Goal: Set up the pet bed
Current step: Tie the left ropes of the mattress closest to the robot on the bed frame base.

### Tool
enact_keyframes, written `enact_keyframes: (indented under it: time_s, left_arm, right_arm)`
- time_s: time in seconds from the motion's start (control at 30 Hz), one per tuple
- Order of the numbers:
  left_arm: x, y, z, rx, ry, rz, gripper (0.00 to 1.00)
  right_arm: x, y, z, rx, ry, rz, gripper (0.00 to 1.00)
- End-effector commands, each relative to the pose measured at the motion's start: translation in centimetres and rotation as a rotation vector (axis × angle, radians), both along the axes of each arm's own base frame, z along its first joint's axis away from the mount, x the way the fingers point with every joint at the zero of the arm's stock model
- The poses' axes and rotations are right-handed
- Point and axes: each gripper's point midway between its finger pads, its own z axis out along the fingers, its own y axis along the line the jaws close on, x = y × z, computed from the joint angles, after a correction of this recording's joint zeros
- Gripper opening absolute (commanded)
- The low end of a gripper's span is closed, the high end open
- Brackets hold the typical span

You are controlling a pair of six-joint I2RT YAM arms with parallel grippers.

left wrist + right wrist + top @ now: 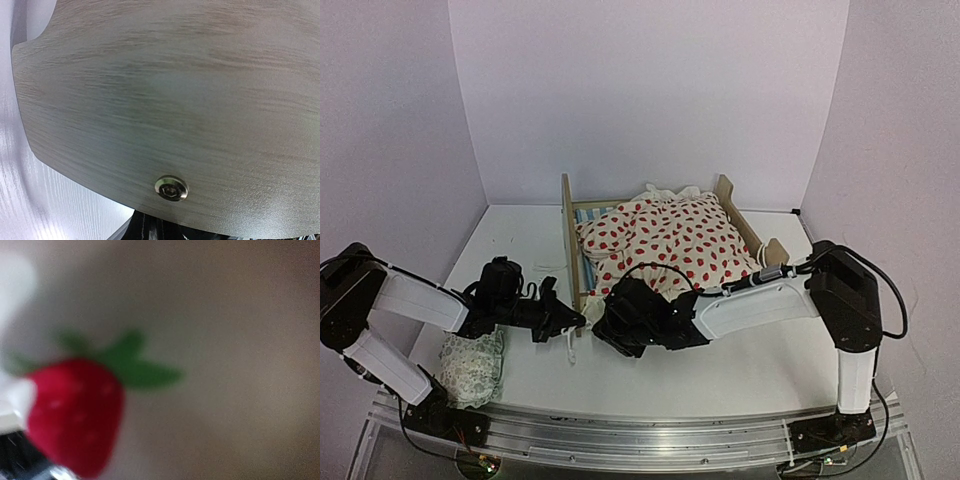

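1. Plywood pet bed [571, 235] mid-table [740, 365], dotted blanket [670, 245] heaped on it; pillow [472, 365] near-left; left fingers [570, 320] closed by bed's near corner; right fingers [605, 322] at blanket, open/closed can't tell.
2. L wrist: bed board [175, 100] w/ bolt [171, 188] fills view.
3. R wrist: blurred strawberry print [75, 415].

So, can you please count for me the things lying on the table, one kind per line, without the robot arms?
Wooden pet bed frame: 1
Blue-and-white striped mattress: 1
Strawberry-print blanket: 1
Green-patterned pillow: 1
Total: 4
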Motion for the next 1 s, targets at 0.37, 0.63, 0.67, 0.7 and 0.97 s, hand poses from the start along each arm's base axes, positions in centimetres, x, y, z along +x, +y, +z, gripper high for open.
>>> enact_keyframes:
  time_s: [0.37,0.63,0.67,0.7,0.97]
  left_arm:
    - [1.5,-1.2,4.4,-0.047,-0.124,-0.045,0.03]
    - [1.5,-1.5,4.0,-0.047,-0.101,-0.059,0.03]
    - [1.5,-1.6,4.1,-0.047,-0.098,-0.062,0.03]
    - [1.5,-1.6,4.0,-0.044,-0.092,-0.064,0.03]
    - [1.5,-1.6,3.8,-0.026,-0.04,-0.057,0.0]
  right_arm:
    - [-8.1,1.9,5.1,-0.003,-0.409,0.959,0.46]
    - [-5.3,2.1,2.6,-0.193,-0.829,1.102,0.44]
    - [-5.1,2.3,2.6,-0.219,-0.889,1.135,0.44]
    - [-4.9,2.6,2.6,-0.232,-0.925,1.152,0.43]
    - [-3.6,3.8,2.9,-0.257,-1.028,1.189,0.41]
